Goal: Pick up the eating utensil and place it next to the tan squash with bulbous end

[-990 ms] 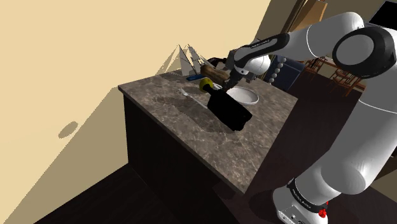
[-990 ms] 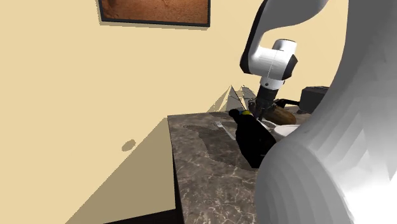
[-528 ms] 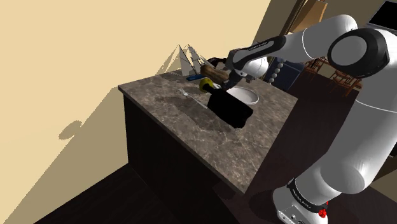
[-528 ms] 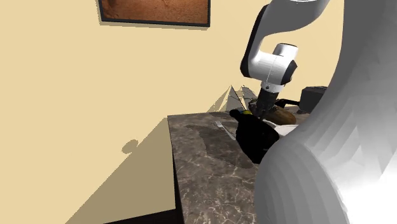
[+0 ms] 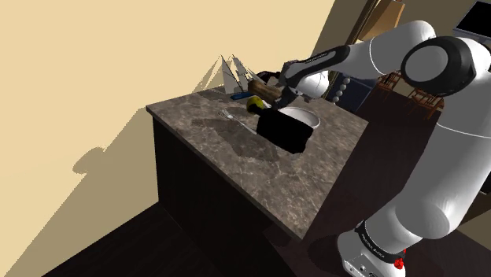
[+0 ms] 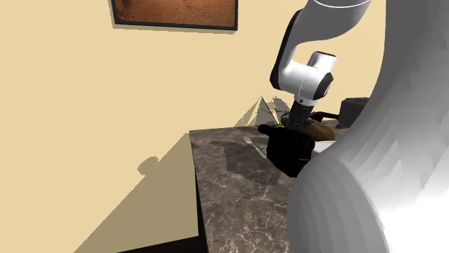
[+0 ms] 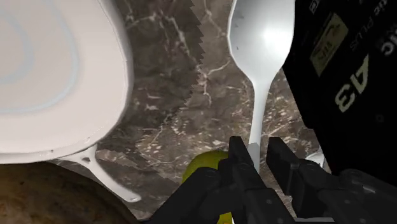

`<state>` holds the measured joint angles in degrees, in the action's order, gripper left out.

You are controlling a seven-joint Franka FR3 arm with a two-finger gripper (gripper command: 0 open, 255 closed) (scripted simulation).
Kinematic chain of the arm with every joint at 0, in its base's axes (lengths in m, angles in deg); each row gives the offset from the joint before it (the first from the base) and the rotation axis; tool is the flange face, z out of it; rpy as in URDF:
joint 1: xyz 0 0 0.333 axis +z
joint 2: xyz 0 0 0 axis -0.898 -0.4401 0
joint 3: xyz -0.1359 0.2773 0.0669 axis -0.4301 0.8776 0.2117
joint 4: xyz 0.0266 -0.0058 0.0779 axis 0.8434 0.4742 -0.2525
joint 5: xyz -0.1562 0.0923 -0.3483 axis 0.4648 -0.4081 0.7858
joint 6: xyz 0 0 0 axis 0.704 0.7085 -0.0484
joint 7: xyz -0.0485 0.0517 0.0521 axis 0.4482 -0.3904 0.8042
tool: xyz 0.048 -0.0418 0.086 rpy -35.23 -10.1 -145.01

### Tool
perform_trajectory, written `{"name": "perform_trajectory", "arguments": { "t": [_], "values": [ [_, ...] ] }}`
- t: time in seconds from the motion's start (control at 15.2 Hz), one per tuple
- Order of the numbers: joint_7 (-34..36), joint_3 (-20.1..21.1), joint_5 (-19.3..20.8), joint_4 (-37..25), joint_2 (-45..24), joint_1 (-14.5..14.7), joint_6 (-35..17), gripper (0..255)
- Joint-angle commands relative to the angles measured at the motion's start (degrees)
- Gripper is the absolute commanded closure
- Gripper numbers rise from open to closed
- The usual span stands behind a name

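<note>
The black tool point(image 7: 261, 164) has its fingers still open around the white spoon's thin handle, low over the marbled desk point(image 7: 172, 121) just beside the black labelled bottle point(image 7: 343, 83), so lifting could swing it into that bottle or let it slip

Backs onto a plain tan wall point(image 5: 94, 71) crossed by broad slanting shadows, with a dark-framed brown picture point(image 6: 175, 13) hung high up in the second exterior view. Carries a grey-brown marbled countertop point(image 5: 260, 169) over dark, almost black cabinet fronts point(image 5: 197, 189), and stands on a dark plank floor point(image 5: 118, 244). Opens past the far end, at the shoulder view's upper right, toward dim brown wooden furniture point(image 5: 409, 90).
</note>
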<state>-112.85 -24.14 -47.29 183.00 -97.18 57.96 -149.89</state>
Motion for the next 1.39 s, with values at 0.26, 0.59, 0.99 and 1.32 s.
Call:
{"name": "perform_trajectory", "arguments": {
  "t": [0.26, 0.59, 0.99, 1.32],
  "values": [
    [0.14, 0.44, 0.24, 1.22, -5.52, 0.00, 1.26, 255],
    [0.12, 0.45, 0.23, 1.23, -5.53, -0.01, 1.25, 0],
    [1.31, -0.78, 1.94, 2.34, -2.03, 0.48, 3.60, 0],
    [2.41, -1.77, 3.58, 3.07, 1.00, 0.81, 5.81, 0]
  ]
}}
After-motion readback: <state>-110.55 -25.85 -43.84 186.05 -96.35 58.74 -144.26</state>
